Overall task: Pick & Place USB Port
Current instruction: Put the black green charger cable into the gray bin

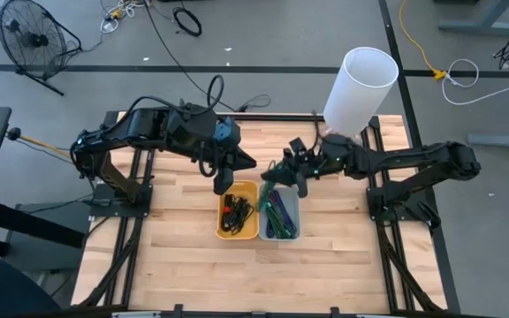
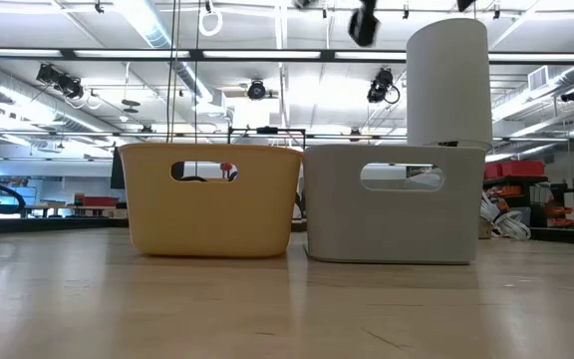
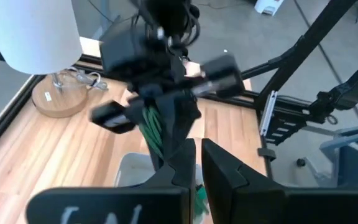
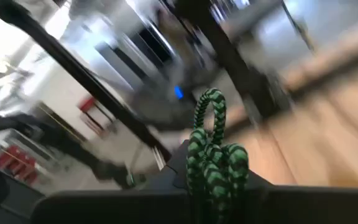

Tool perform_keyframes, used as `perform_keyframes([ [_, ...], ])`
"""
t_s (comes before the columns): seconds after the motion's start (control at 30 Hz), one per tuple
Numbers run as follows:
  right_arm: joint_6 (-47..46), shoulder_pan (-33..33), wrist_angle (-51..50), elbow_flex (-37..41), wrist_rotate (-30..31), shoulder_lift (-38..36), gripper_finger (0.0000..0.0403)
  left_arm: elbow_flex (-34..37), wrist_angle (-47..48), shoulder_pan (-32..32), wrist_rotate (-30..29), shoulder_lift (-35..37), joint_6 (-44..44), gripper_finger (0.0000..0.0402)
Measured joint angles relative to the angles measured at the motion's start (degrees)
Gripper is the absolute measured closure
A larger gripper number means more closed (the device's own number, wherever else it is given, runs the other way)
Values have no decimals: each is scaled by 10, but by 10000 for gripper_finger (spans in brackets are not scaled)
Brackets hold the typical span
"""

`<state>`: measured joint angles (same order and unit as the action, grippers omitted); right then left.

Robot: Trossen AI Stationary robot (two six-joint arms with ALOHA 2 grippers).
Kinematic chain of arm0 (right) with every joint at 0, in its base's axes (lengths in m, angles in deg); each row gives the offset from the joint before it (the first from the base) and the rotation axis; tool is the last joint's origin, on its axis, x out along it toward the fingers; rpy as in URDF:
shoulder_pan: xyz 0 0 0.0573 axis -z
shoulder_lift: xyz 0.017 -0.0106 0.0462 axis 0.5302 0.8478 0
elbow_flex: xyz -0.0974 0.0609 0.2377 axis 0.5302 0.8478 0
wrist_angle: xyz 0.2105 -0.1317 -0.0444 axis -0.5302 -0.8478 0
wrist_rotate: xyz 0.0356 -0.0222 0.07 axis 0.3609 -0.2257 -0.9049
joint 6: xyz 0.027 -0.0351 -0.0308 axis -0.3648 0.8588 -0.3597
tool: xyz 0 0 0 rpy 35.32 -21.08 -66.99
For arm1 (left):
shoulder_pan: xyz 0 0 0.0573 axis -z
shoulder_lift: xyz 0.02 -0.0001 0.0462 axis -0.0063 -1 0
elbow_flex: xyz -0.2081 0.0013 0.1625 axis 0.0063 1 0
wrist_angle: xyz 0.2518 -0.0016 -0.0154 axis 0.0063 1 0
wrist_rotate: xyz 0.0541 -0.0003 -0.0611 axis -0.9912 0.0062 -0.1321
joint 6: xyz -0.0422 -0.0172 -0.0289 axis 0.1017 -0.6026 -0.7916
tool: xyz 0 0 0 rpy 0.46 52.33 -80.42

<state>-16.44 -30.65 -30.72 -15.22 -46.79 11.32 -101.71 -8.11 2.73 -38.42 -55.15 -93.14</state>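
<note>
My right gripper (image 1: 278, 176) is above the grey bin (image 1: 292, 231) and is shut on a green-and-black braided cable (image 4: 214, 158). The cable also shows in the left wrist view (image 3: 153, 126), hanging under that gripper. More green cables (image 1: 278, 215) lie in the grey bin. My left gripper (image 1: 223, 183) is above the far end of the yellow bin (image 1: 223, 223), which holds black cables (image 1: 236, 211). Its fingers (image 3: 227, 174) are shut and empty. My right gripper pinches the coiled green cable between its two fingers, on the bunched middle of the coil (image 4: 216, 171). One loop (image 4: 209, 106) sticks out past the fingertips. The strands (image 3: 156, 134) hang below the gripper over the grey bin. Whether they reach the bin cannot be told.
The two bins stand side by side at the table's middle, yellow (image 2: 210, 199) on the left and grey (image 2: 397, 204) on the right. A tall white cylinder (image 1: 360, 87) on a round wooden base (image 3: 59, 99) stands at the far right, close behind my right arm.
</note>
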Motion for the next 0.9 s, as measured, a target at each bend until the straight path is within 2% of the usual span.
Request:
perform_keyframes([
  [0.17,-48,-7,-153,0,2,-5,393,0,16,0,0,0,21,374],
  [0.47,-102,-17,-334,0,104,-5,393,0,19,0,0,-1,30,374],
  [0.63,-141,-16,-369,0,116,13,393,0,19,0,0,-1,30,374],
  [0.9,-179,-14,-389,0,85,68,393,0,16,0,0,-1,41,374],
])
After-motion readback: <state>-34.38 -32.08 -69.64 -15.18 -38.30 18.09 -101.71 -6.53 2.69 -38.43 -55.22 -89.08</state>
